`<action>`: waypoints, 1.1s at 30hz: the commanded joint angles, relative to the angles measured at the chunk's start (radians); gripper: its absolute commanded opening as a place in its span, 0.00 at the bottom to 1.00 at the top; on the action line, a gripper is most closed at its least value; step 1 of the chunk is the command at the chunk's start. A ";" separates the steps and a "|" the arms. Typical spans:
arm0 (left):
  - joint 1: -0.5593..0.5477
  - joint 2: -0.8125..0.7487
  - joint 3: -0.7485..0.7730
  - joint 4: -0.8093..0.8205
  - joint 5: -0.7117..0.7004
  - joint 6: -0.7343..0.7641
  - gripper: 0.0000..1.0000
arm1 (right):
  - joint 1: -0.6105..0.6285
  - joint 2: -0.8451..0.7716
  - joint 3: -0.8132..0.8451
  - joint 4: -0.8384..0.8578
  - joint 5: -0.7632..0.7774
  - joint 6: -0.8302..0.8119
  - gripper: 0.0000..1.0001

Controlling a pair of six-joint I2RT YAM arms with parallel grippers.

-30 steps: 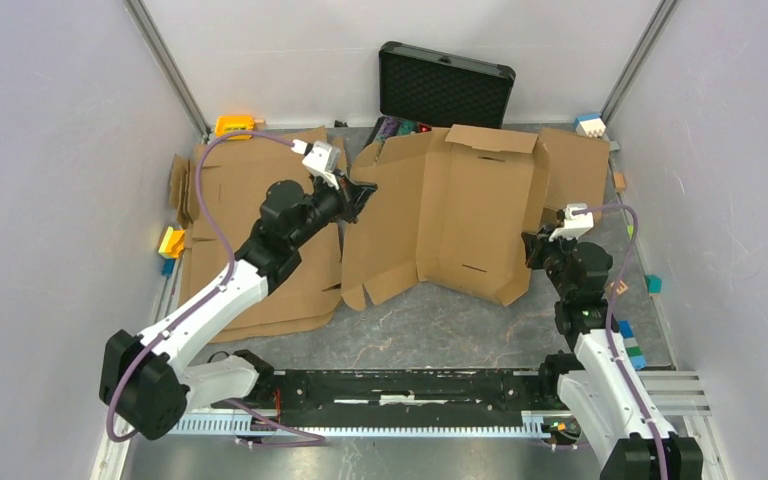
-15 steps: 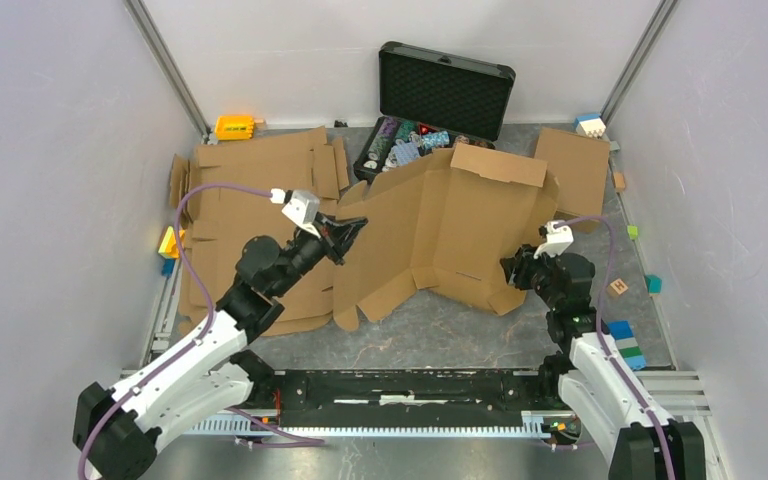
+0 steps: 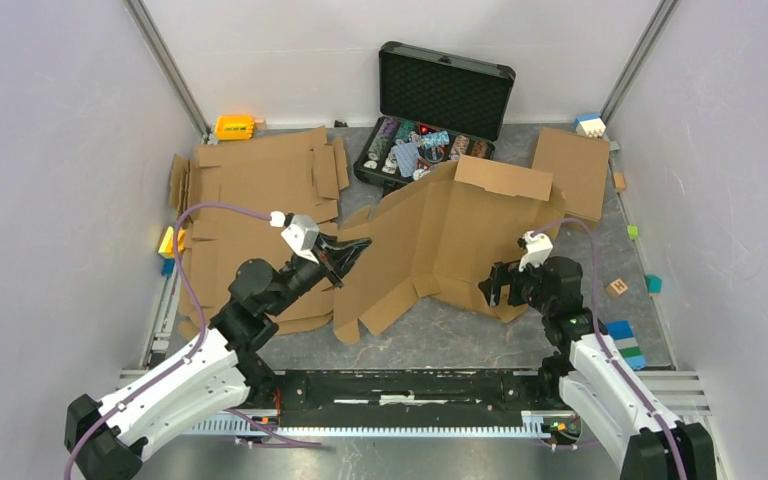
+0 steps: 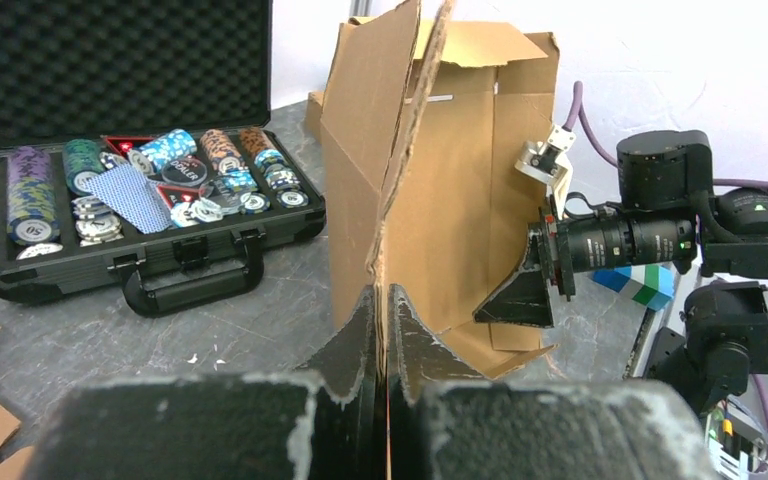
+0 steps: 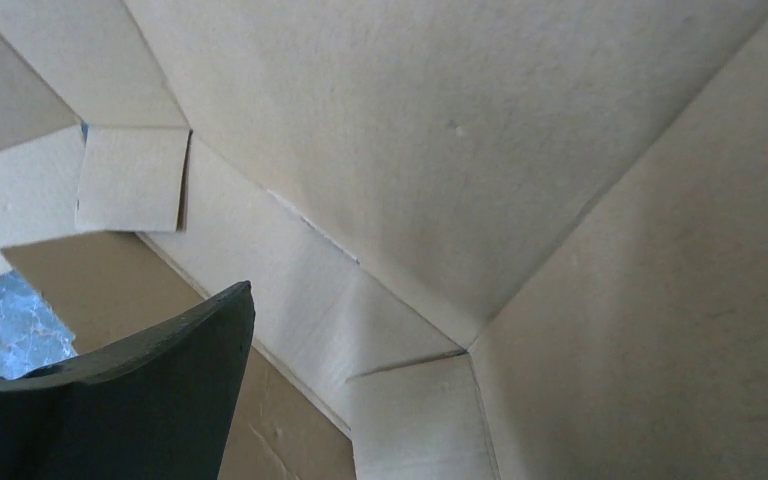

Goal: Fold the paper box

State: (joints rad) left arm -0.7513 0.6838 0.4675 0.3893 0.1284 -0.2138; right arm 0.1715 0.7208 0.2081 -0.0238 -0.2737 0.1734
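Top external: paper box [image 3: 440, 235] tented, long axis L-R; L pincer [image 3: 357, 246] clamps it, R pincer [image 3: 493, 285] spread.

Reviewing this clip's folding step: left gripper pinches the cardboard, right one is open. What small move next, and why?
Probably close the right gripper on the near right edge of the box: its jaws stand open beside it, and only the left gripper grips the box.

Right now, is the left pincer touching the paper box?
Touching. The left wrist view shows the left pincer shut on the paper box, its jaws pressed against both faces of the upright cardboard edge.
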 commanded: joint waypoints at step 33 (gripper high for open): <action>0.062 0.140 -0.210 0.507 -0.361 0.283 0.02 | 0.171 0.587 0.329 0.372 0.142 -0.047 0.98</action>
State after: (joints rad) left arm -0.6743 0.8501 0.3328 0.7704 -0.2775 0.0120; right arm 0.3683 1.3567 0.6437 0.3233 -0.0677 0.1680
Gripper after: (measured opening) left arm 0.044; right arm 0.979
